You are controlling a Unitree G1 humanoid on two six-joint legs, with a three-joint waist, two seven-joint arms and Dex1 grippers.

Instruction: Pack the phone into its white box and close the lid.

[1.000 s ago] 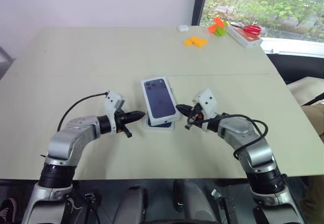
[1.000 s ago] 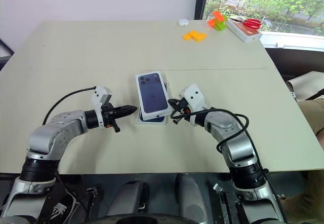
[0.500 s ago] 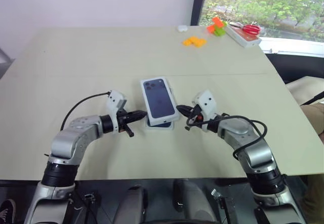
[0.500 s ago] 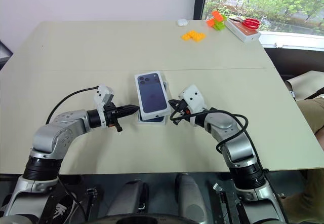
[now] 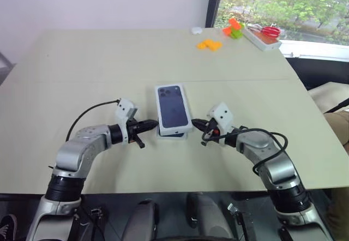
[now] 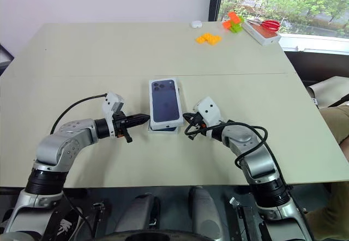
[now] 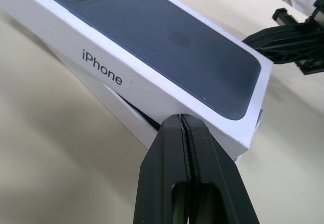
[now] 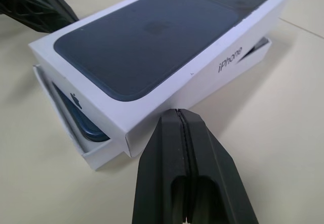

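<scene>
With both grippers' jaws closed and empty beside the skewed lid (image 5: 174,106), an uneven push could slide the box (image 8: 104,152) instead of seating it over the phone (image 8: 83,125).

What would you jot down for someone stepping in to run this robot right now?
Left gripper: shut, empty, tip at the lid's left side.
Right gripper: shut, empty, just off the lid's right side.
The phone lies in the white box mid-table.
The lid sits on top, skewed and not seated; the box's near end with the phone peeks out.
Done: phone packed, lid placed.
Left: square the lid over the box and press it down.
</scene>
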